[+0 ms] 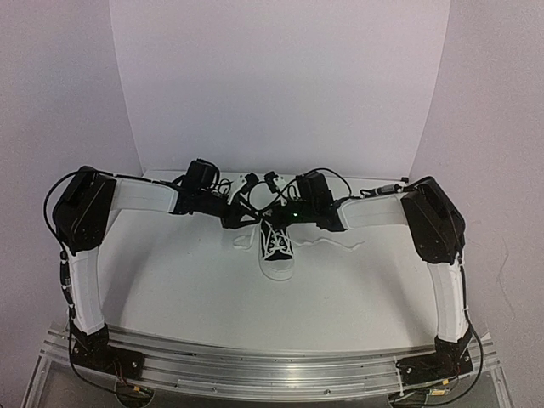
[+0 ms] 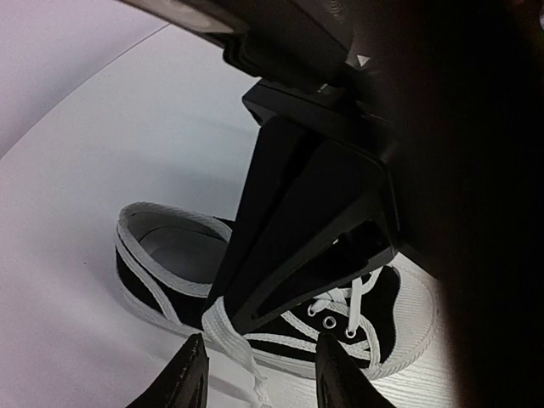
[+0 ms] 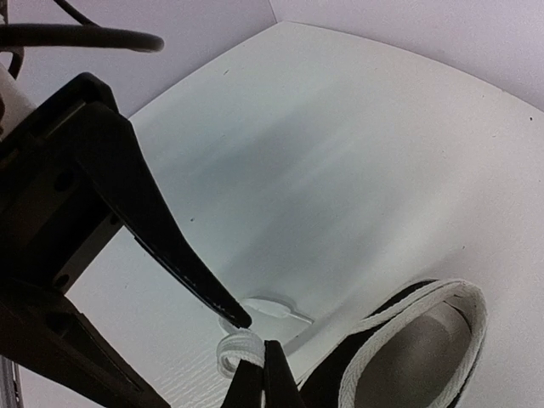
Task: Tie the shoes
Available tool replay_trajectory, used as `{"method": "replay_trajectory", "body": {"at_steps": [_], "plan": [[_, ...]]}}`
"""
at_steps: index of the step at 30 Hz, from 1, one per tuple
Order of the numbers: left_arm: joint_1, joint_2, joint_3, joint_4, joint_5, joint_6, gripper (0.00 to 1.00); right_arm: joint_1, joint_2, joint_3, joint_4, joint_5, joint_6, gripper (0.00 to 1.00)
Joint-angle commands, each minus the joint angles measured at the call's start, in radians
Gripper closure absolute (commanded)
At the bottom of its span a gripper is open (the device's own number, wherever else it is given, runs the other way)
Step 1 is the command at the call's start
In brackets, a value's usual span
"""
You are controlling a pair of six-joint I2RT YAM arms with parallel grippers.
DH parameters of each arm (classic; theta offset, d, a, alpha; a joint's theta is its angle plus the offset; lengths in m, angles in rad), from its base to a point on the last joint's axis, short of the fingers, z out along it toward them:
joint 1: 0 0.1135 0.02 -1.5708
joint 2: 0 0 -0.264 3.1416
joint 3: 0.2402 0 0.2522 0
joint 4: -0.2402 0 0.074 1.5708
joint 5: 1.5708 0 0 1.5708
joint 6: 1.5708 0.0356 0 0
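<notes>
Top external view has the shoe lying on its sole at the middle of the white worktop, white toe cap toward the arm bases and heel toward the back wall. The left arm and right arm reach in from either side and meet low over the heel end, close together. A loose run of lace trails across the worktop on the shoe's right. From the left wrist, the left fingers are spread, with a clear gap between the two tips. A flat white strand coming from the other hand's tips runs down into that gap, and I cannot see either left tip touching it. The black wedge of the other arm's hand hangs just beyond, covering the middle of the shoe, while the white-lined opening shows on one side and the laced eyelets and toe cap on the other. From the right wrist, the right fingers are pressed together at their tips, pinching a small white loop of lace just beside the heel collar
</notes>
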Motion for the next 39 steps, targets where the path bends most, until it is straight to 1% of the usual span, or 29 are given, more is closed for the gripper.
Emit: {"method": "replay_trajectory", "body": {"at_steps": [1, 5, 8, 14, 22, 25, 28, 31, 32, 37, 38, 39], "plan": [[-0.023, 0.033, -0.034, 0.139, -0.081, -0.119, 0.57, 0.003, -0.049, -0.001, 0.059, 0.038, 0.082, 1.0], [-0.034, 0.057, -0.02, 0.159, -0.093, -0.166, 0.58, 0.002, -0.056, -0.005, 0.069, 0.063, 0.126, 1.0], [-0.042, 0.062, -0.032, 0.183, -0.104, -0.201, 0.57, 0.003, -0.055, -0.003, 0.07, 0.08, 0.161, 1.0], [-0.082, 0.078, -0.075, 0.283, -0.184, -0.232, 0.56, 0.007, -0.038, -0.001, 0.084, 0.102, 0.242, 1.0], [-0.105, 0.09, -0.1, 0.366, -0.211, -0.281, 0.59, 0.021, -0.03, 0.009, 0.085, 0.122, 0.3, 1.0], [-0.115, 0.105, -0.102, 0.386, -0.251, -0.304, 0.65, 0.026, -0.023, 0.014, 0.087, 0.121, 0.326, 1.0], [-0.123, 0.115, -0.104, 0.412, -0.251, -0.31, 0.71, 0.027, -0.029, 0.009, 0.088, 0.124, 0.348, 1.0], [-0.128, 0.127, -0.107, 0.425, -0.266, -0.335, 0.73, 0.027, -0.036, 0.004, 0.09, 0.123, 0.379, 1.0], [-0.128, 0.13, -0.106, 0.433, -0.276, -0.367, 0.75, 0.029, -0.037, 0.004, 0.089, 0.12, 0.387, 1.0], [-0.132, 0.139, -0.085, 0.45, -0.266, -0.382, 0.9, 0.035, -0.046, -0.021, 0.092, 0.121, 0.399, 1.0], [-0.132, 0.139, -0.084, 0.451, -0.272, -0.383, 0.96, 0.035, -0.046, -0.024, 0.092, 0.122, 0.399, 1.0], [-0.132, 0.138, -0.084, 0.451, -0.277, -0.385, 0.99, 0.035, -0.048, -0.029, 0.091, 0.124, 0.396, 1.0]]}}
